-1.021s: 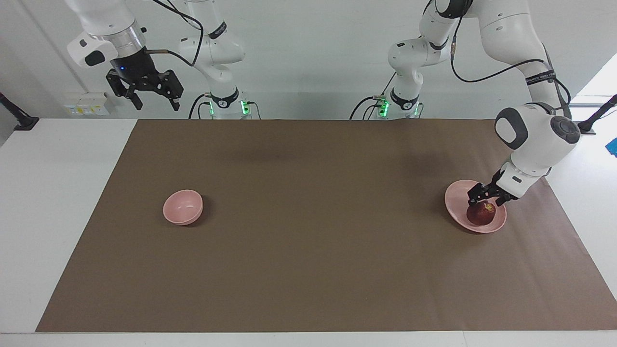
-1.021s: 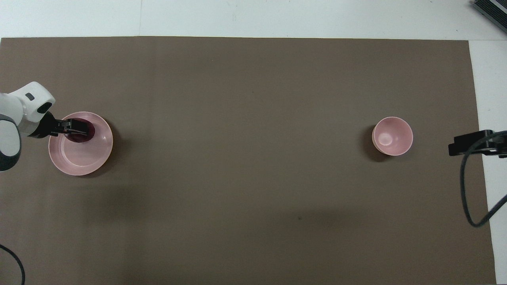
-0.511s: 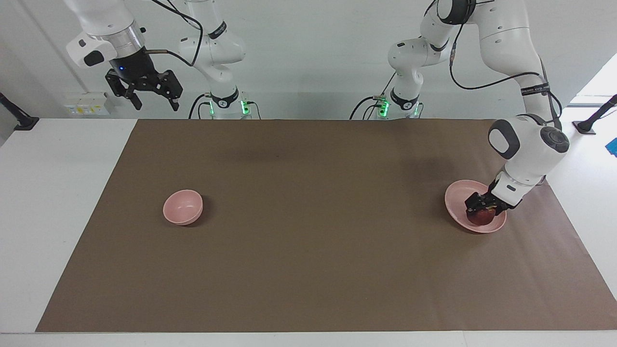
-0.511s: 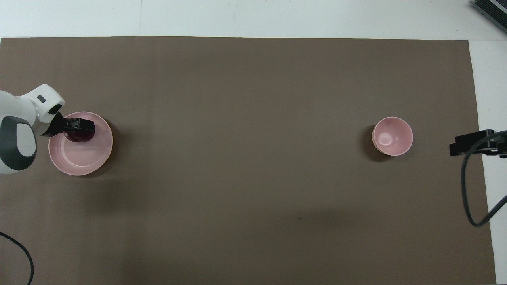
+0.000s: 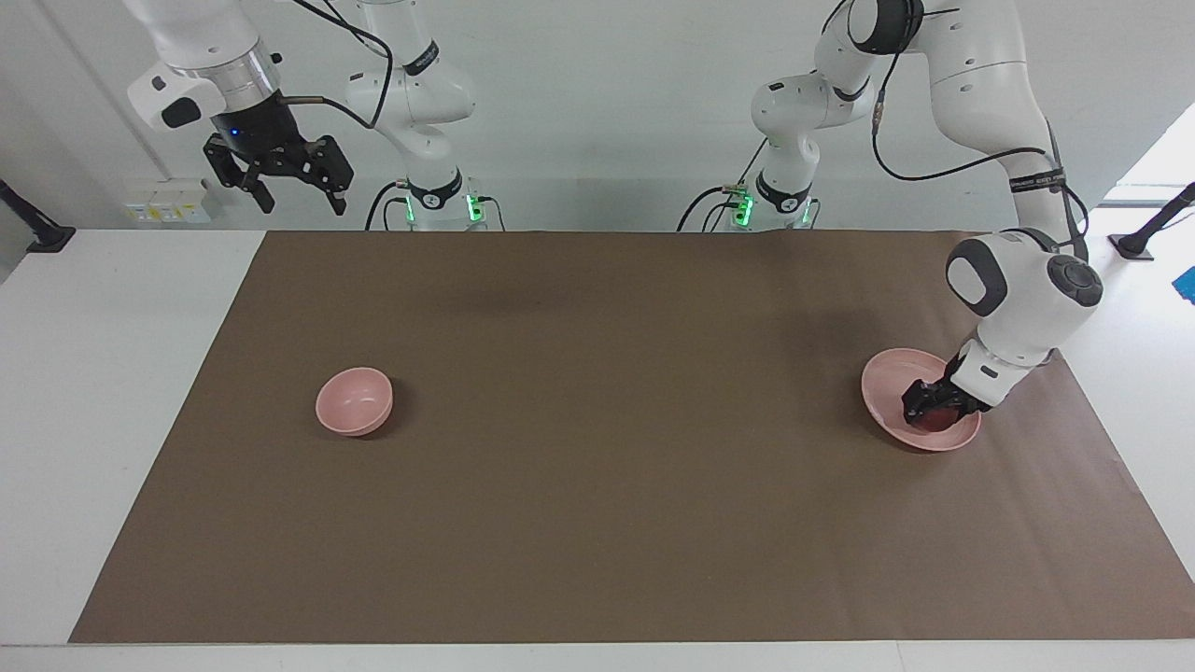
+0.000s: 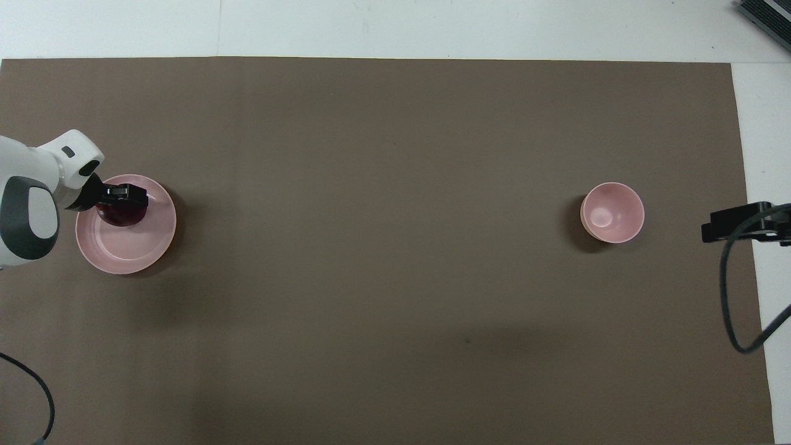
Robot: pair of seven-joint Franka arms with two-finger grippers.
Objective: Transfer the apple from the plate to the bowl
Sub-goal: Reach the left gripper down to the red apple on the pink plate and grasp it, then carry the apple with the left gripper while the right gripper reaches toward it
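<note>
Down on plate [image 5: 887, 383] – left fingers [image 5: 917, 394] pinching small dark red apple [image 6: 122, 214].

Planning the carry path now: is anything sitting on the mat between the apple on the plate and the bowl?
Nothing visible. The apple sits on the plate at the left arm's end, under the left end effector; only bare brown mat lies between it and the bowl.
</note>
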